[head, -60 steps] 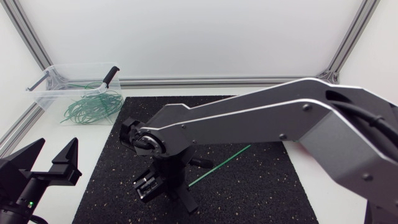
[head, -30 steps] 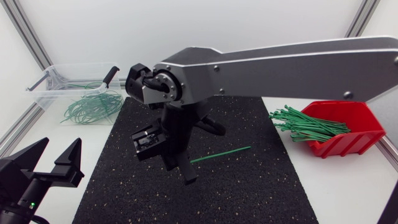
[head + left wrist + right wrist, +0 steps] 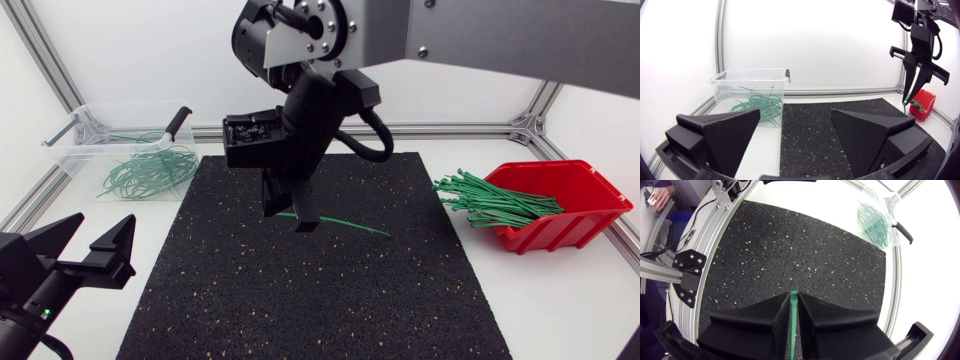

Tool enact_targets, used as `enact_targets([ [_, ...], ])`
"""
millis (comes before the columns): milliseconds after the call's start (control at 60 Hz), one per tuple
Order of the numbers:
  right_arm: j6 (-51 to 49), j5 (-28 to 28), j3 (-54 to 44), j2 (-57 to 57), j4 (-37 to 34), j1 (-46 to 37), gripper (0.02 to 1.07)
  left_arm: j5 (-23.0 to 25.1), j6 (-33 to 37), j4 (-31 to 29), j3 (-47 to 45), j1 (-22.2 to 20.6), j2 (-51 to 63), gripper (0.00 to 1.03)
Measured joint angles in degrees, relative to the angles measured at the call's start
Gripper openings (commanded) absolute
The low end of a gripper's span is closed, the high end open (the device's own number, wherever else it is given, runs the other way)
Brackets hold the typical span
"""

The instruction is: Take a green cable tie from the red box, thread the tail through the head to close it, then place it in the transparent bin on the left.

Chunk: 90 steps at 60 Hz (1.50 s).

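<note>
Above black mat (image 3: 250,300), nearly closed right jaws pinch green cable tie (image 3: 793,307).

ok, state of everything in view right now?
right claw: shut on the green cable tie, above the mat
green cable tie: straight, not threaded
left claw: open, holding nothing
transparent bin: open-topped, holding looped ties
red box: open-fronted, straight ties sticking out

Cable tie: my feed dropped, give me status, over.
Right gripper shut on green cable tie above the mat. Left gripper open, empty. Tie straight, not yet closed. Nothing blocks the transparent bin.
</note>
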Motion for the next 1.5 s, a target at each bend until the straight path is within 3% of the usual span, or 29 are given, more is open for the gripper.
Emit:
enact_targets([
  [483,3.32,-7.58,12.70,-0.13,-6.05,-4.26,0.16,17.18,0.26,-4.22,14.03,-0.15,22.14,0.94],
  [633,4.31,-10.64,13.97,-0.13,-7.50,-5.05,0.16,22.34,5.22,-4.63,17.53,-0.15,26.60,0.94],
  [767,4.52,-12.96,15.32,-0.13,-7.78,-5.77,0.16,23.23,15.63,-7.50,21.09,-2.34,30.34,0.93],
  [883,4.57,-14.99,16.26,-0.02,-8.92,-5.97,0.16,27.28,21.16,-9.46,23.37,-3.76,35.65,0.93],
  [1500,3.56,-25.49,23.39,6.25,-15.32,-8.04,0.16,48.26,30.34,-6.88,27.54,-3.17,44.76,0.93],
])
